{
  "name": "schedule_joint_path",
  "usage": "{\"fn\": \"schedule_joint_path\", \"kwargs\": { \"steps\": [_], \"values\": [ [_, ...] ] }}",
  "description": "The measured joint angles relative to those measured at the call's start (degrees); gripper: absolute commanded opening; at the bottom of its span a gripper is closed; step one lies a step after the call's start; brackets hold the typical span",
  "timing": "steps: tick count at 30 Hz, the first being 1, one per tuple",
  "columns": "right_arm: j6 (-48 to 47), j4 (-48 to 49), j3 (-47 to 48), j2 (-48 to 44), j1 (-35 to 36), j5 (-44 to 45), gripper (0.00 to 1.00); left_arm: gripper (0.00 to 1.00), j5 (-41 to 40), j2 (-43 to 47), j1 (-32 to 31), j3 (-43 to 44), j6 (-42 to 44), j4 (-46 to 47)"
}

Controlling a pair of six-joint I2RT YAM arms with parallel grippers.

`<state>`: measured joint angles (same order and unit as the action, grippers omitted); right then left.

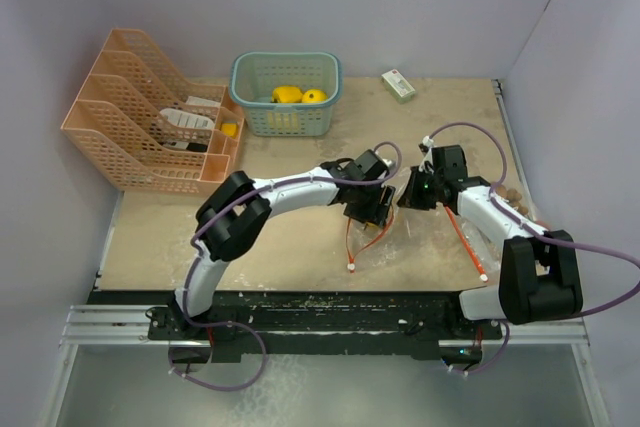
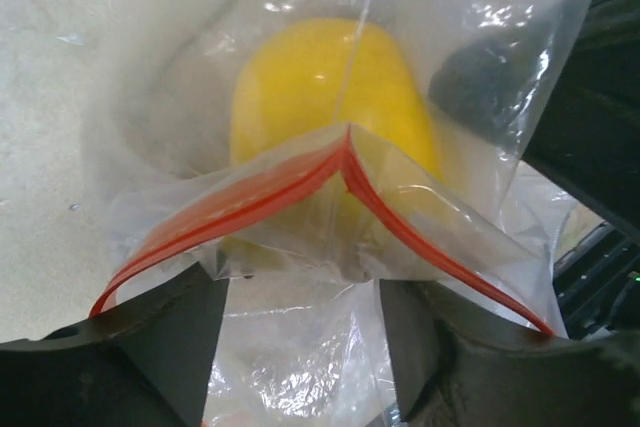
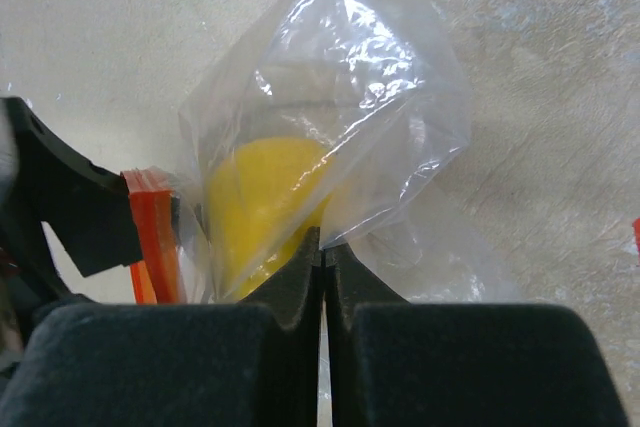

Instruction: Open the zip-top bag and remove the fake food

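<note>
My right pincer (image 3: 322,252) is pressed together on a fold of the zip-top bag (image 3: 370,117), with the clear film nipped right at the tips. My left pincer (image 2: 300,287) stands apart. Its two fingers (image 2: 150,347) sit either side of loose film just below the bag's red zip strip (image 2: 250,195), which is bent up into a peak (I cannot tell whether either finger actually touches the plastic).

One glossy yellow piece of fake food (image 2: 320,87) sits inside the bag. In my left wrist view it lies beyond the strip. In my right wrist view it sits just above and to the left of my closed tips.

From above, my two pincers meet over the middle of the counter (image 1: 290,247), with the bag between them. At the far side, a teal basket (image 1: 285,122) holds two more yellow pieces (image 1: 288,94). A peach file rack (image 1: 130,137) stands to the basket's left, and a small white-green box (image 1: 398,85) lies to its right, near the back wall.
</note>
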<state>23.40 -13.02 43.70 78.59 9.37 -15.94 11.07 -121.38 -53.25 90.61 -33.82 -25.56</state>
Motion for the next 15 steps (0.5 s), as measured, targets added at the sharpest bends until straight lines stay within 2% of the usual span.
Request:
{"fn": "schedule_joint_path", "kwargs": {
  "steps": [5,9,13,15],
  "values": [
    [0.0,0.2,0.0,0.0,-0.1,0.6,0.0,0.47,-2.8,-3.0,-2.3,3.5,0.5,-3.7],
    [0.0,0.4,0.0,0.0,-0.1,1.2,0.0,0.29,-5.0,-4.0,-3.1,5.2,0.3,-6.4],
    [0.0,0.9,0.0,0.0,0.0,1.3,0.0,0.18,-6.1,-4.1,-3.3,5.4,0.1,-8.4],
    [0.0,0.9,-0.1,0.0,0.0,1.2,0.0,0.1,-6.8,-4.1,-3.5,5.4,0.0,-8.8]
  ]
}}
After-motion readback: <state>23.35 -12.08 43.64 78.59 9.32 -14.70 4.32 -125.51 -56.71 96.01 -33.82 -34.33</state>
